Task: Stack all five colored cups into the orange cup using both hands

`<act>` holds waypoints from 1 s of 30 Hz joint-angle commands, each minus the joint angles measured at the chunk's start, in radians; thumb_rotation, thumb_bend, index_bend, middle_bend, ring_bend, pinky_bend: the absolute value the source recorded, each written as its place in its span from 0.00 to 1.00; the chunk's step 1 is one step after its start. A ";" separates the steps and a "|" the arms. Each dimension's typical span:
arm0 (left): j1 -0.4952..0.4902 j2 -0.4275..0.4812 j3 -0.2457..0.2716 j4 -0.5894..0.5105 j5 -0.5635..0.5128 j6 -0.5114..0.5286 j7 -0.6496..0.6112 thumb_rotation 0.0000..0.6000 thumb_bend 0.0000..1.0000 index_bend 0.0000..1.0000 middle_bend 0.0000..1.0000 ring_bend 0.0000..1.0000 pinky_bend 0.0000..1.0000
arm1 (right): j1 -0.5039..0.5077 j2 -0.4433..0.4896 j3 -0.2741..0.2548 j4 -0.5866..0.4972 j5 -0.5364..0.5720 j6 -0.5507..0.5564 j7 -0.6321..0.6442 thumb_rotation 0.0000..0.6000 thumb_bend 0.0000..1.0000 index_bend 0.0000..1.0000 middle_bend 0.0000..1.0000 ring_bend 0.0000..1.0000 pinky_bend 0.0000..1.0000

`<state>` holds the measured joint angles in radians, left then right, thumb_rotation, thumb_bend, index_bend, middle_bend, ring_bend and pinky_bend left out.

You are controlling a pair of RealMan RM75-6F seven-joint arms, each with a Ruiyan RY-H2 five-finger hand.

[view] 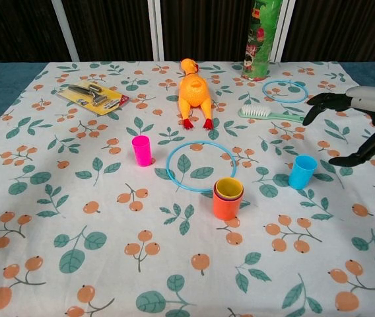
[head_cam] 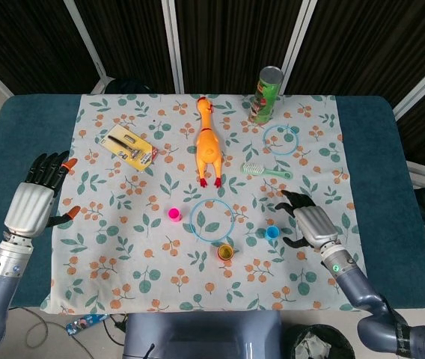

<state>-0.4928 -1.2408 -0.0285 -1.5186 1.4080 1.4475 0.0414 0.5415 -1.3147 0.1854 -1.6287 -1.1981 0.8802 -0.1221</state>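
We see the orange cup [view: 226,205] standing upright on the leaf-and-berry tablecloth [view: 75,231], just near of the large blue ring [view: 201,166] that lies flat on the cloth. A yellow cup [view: 229,189] is nested inside it, its rim rising a little above the orange rim; whether more cups sit under the yellow one we cannot tell. The pink cup [view: 141,150] stands upright to the left of the ring, apart from it and holding nothing that we can see. The blue cup [view: 302,172] stands upright to the right of the ring, mouth up; its inside is not visible to us.

Our right hand [head_cam: 309,221] hovers just right of the blue cup, fingers spread wide and curved toward it, gripping nothing; in the chest view the hand [view: 359,119] shows the same open pose, clear of the cup. Our left hand [head_cam: 37,200] is far off at the left edge of the table, over the teal surface [head_cam: 18,142], fingers extended and apart, holding nothing.

Farther back lie a rubber chicken [head_cam: 207,142], a carded tool pack [head_cam: 129,147], a green brush [head_cam: 266,172], a small blue ring [head_cam: 280,139] and a tall green canister [head_cam: 266,95] standing upright at the far edge.
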 commanded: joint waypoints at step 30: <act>0.042 -0.031 -0.053 0.060 0.017 -0.066 0.001 1.00 0.17 0.09 0.00 0.00 0.00 | 0.008 -0.109 -0.045 0.106 -0.030 0.044 0.070 1.00 0.33 0.40 0.00 0.02 0.09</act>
<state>-0.4510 -1.2708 -0.0805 -1.4599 1.4257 1.3825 0.0415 0.5491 -1.4228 0.1397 -1.5242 -1.2288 0.9235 -0.0515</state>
